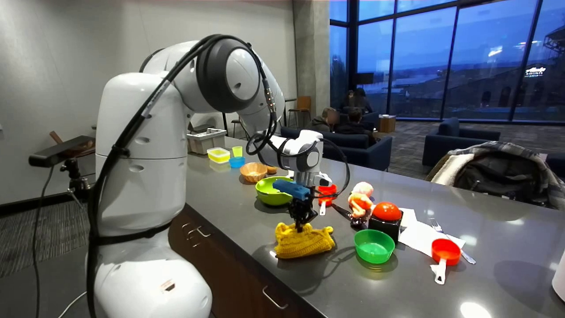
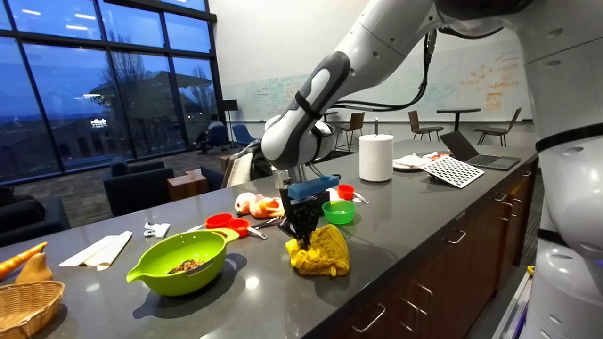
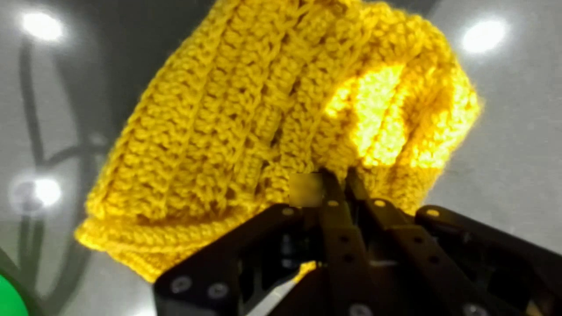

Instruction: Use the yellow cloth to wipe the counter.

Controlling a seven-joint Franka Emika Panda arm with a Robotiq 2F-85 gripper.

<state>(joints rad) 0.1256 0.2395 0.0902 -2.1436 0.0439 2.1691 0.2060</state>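
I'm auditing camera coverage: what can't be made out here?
Counter beneath the yellow crocheted cloth: hidden by it, all views.
Carrot: cut off by an exterior view's left edge.
Brown bits: too small to identify, in an exterior view.
Whiteboard writing: blurred, in an exterior view.

Brown bits (image 2: 188, 266) held in lime-green bowl (image 2: 176, 284); wicker basket (image 2: 33, 307) cut off at view's edge; open laptop (image 2: 492, 161) seen beyond upright white paper-towel roll (image 2: 376, 158).

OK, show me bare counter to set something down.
Free: grey counter between the small green plastic bowl and white patterned board; also between the yellow knitted cloth and lime-green spouted bowl. Crowded: around the red-topped black box, beside white paper.
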